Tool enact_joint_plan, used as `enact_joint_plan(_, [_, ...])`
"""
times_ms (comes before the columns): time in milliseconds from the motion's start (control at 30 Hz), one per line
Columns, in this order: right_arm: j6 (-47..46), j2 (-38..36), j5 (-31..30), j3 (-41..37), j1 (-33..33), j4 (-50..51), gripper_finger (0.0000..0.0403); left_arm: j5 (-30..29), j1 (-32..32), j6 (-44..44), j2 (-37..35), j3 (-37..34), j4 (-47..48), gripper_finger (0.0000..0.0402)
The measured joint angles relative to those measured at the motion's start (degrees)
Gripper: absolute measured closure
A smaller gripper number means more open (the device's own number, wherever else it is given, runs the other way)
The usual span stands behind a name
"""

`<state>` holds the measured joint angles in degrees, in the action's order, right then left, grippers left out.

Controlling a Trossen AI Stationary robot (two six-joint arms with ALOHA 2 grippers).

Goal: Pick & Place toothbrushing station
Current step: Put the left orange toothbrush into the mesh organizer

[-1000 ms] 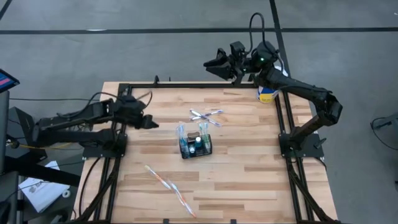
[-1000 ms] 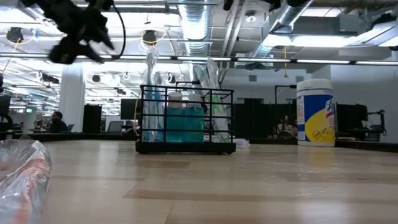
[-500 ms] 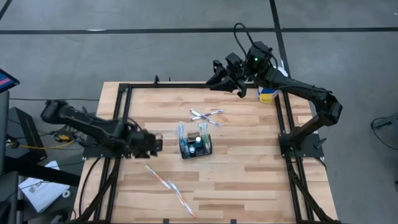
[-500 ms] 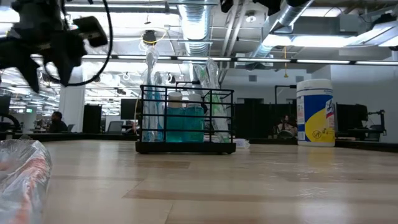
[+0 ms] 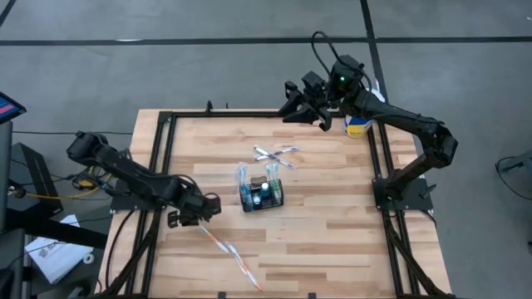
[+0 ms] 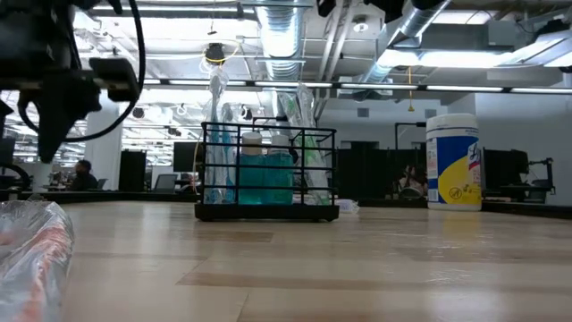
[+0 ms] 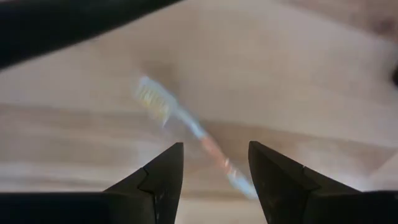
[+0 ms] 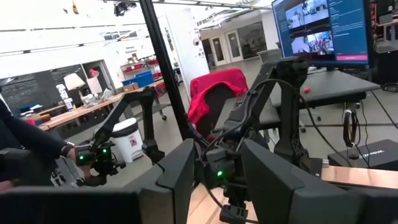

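Observation:
The toothbrushing station (image 5: pixel 262 194), a black wire-mesh basket holding a teal bottle and wrapped brushes, stands on its base at the table's middle; the low view shows the basket (image 6: pixel 268 174) upright. A wrapped toothbrush (image 5: pixel 218 239) lies flat near the front left. My left gripper (image 5: pixel 200 216) hangs open, pointing down over that toothbrush's far end, and the brush (image 7: pixel 186 127) shows between its fingers, which do not touch it. My right gripper (image 5: pixel 291 91) is open and level, high over the table's far edge, with nothing between its fingers (image 8: pixel 214 171).
A white-and-yellow wipes tub (image 5: pixel 357 126) stands at the far right corner. Two crossed wrapped items (image 5: pixel 274 154) lie just beyond the basket. A second wrapped brush (image 5: pixel 245 270) lies toward the near edge. Bare wood (image 5: pixel 332 232) lies to the basket's right and front.
My left gripper has swung from the table's left side toward the near edge and come down, tipping from nearly level to pointing down and rolling about its axis, ending over the wrapped toothbrush. My right gripper has turned a little in place. The basket has stayed put.

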<state>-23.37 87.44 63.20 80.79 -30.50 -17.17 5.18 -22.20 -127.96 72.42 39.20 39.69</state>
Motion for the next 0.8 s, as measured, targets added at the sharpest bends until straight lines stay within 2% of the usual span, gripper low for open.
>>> enact_joint_plan(167, [0.9, 0.0, 0.0, 0.0, 0.0, 0.0, 0.0276, -1.3, 1.3, 0.3, 1.9, 0.0, -0.4, 0.0232])
enact_joint_plan(333, [0.9, 0.0, 0.0, 0.0, 0.0, 0.0, 0.0276, -0.8, 1.3, 0.2, 2.5, 0.0, -1.0, 0.0255])
enact_joint_plan(500, [0.9, 0.0, 0.0, 0.0, 0.0, 0.0, 0.0276, -1.1, 1.3, 3.0, 2.5, 0.0, -5.6, 0.0278])
enact_joint_plan(600, [0.9, 0.0, -0.1, 0.0, -0.1, 0.0, 0.0276, -3.5, 1.3, 3.4, 2.5, 0.0, -9.8, 0.0287])
enact_joint_plan(800, [-0.1, 0.0, -0.1, 0.0, -1.1, 0.0, 0.0276, -6.9, 0.4, -2.8, 2.6, -0.8, -8.1, 0.0305])
